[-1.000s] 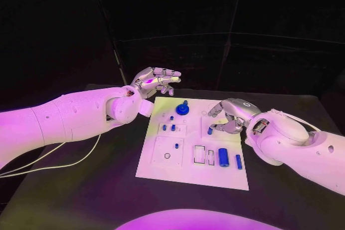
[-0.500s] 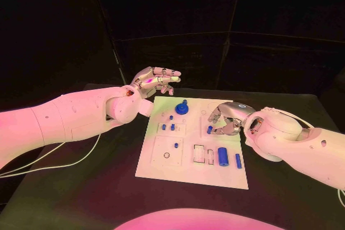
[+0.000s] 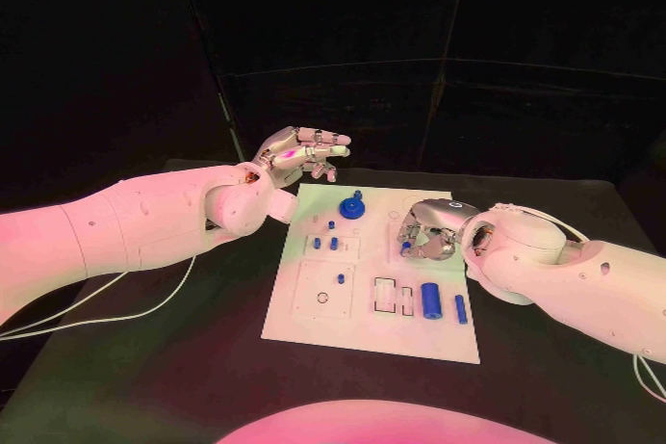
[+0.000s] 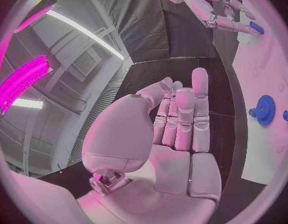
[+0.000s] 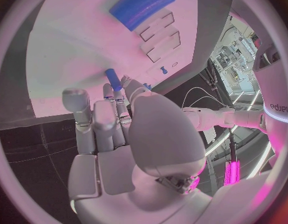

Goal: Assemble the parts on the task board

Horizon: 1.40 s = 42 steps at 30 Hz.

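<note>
Right hand (image 3: 433, 234) sits over the board's (image 3: 361, 324) right-middle area, fingers pinched around a small blue peg (image 5: 112, 79) whose tip points at the white surface. Left hand (image 3: 298, 153) hangs above the table past the board's far-left corner, fingers curled in, holding nothing. Blue gear (image 3: 352, 211) sits near the far edge, and a blue cylinder (image 3: 432, 302) lies at the near right.

**Pink light, dark surround**

Magenta-pink light washes the arms and the board (image 3: 372, 271); the head view's upper half is near black. A bright pink strip (image 4: 22, 79) glares at the left wrist view's left. Fisheye edges bend lines.
</note>
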{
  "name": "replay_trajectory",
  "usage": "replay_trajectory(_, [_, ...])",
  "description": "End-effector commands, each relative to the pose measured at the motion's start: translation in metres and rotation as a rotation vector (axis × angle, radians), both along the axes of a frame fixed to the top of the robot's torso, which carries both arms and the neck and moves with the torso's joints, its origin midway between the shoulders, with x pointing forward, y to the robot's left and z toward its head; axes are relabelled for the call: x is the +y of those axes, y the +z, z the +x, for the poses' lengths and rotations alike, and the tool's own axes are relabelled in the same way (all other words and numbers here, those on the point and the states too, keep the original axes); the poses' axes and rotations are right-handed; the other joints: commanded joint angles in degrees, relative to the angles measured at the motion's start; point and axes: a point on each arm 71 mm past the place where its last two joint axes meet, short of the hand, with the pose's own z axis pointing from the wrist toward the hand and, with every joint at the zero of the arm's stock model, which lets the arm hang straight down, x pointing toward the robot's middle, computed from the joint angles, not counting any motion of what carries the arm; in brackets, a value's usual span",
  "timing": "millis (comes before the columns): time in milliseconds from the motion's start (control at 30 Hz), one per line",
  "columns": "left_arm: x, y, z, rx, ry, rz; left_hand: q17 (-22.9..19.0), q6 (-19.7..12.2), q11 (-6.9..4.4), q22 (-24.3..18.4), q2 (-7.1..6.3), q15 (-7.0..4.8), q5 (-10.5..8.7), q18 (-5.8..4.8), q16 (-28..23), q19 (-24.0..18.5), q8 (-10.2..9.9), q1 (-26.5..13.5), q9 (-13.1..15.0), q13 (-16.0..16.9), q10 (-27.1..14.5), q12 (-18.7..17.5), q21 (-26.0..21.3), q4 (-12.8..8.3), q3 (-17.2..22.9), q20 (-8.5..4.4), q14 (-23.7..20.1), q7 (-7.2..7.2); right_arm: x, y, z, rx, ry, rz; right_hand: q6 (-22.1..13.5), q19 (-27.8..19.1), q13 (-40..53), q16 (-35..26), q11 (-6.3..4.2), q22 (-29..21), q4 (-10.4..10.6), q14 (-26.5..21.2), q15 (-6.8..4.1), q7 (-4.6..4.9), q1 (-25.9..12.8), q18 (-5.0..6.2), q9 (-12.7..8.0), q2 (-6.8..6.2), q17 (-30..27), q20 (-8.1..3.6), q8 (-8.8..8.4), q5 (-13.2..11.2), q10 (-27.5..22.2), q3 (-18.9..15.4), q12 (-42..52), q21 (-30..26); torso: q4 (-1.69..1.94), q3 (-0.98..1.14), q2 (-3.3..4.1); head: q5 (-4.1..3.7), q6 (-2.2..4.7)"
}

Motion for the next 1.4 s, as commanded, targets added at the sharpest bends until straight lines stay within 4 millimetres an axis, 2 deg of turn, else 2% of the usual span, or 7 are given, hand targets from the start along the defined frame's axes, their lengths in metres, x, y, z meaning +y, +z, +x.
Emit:
replay_trajectory(33, [-0.002, 0.002, 0.0, -0.005, -0.014, -0.007, -0.07, -0.43, -0.14, -0.08, 0.49, -0.06, 0.17, 0.77, -0.21, -0.36, 0.31, 0.05, -0.07, 0.08, -0.39, 0.15, -0.29, -0.09, -0.3, -0.08, -0.32, 0.01, 0.002, -0.001, 0.001, 0.009, 0.016, -0.015, 0.75, 0.56, -0.1, 0.46, -0.01, 0.46, 0.0, 0.36, -0.37, -0.05, 0.27, -0.01, 0.07, 0.46, 0.32, -0.13, 0.17, -0.25, 0.85, 0.72, -0.25, 0.58, -0.09, 0.01, -0.02, 0.07, -0.11])
replay_trajectory(933, [-0.002, 0.001, 0.0, 0.004, -0.023, -0.006, -0.07, -0.43, -0.14, -0.08, 0.49, -0.06, 0.17, 0.77, -0.21, -0.36, 0.31, 0.05, -0.07, 0.08, -0.39, 0.15, -0.29, -0.09, -0.3, -0.08, -0.32, 0.01, 0.001, -0.007, 0.006, -0.012, 0.012, -0.059, 3.09, 0.96, -0.09, 1.24, -0.42, 1.73, -0.87, 0.45, -0.7, -0.32, 1.48, -0.22, 0.04, 0.1, 1.09, -0.48, 0.27, -0.43, 3.71, 4.27, -2.26, 1.65, -0.06, -0.03, -0.07, 0.17, -0.63])
replay_trajectory(1167, [-0.001, 0.001, -0.001, 0.007, -0.022, -0.004, -0.21, -0.43, -0.14, -0.09, 0.54, -0.06, 0.18, 0.78, -0.27, -0.39, 0.37, 0.07, -0.07, 0.11, -0.44, 0.24, -0.33, -0.12, -0.29, -0.07, -0.4, 0.01, 0.0, -0.001, 0.005, -0.068, 0.011, 0.004, 4.57, 1.46, 0.14, 1.58, -0.77, 2.92, -1.28, 0.57, -0.98, -0.52, 1.56, -0.41, 0.18, 0.21, 1.37, -0.65, 0.68, -0.56, 5.7, 5.71, -2.52, 2.53, -0.12, 0.03, -0.06, 0.31, -0.69])
replay_trajectory(1400, [-0.001, 0.0, -0.001, 0.014, -0.03, -0.003, -0.26, -0.45, -0.14, -0.1, 0.53, -0.07, 0.18, 0.79, -0.29, -0.4, 0.38, 0.14, -0.07, 0.12, -0.48, 0.28, -0.34, -0.19, -0.27, -0.07, -0.43, 0.01, -0.003, 0.009, -0.003, -0.13, 0.023, 0.075, 5.1, 1.65, 0.17, 1.76, -0.9, 3.5, -1.96, 0.59, -1.1, -0.63, 1.86, -0.5, 0.15, 0.19, 1.41, -0.8, 0.63, -0.65, 6.39, 7.31, -3.26, 3.03, -0.09, -0.02, -0.13, 0.3, -0.64])
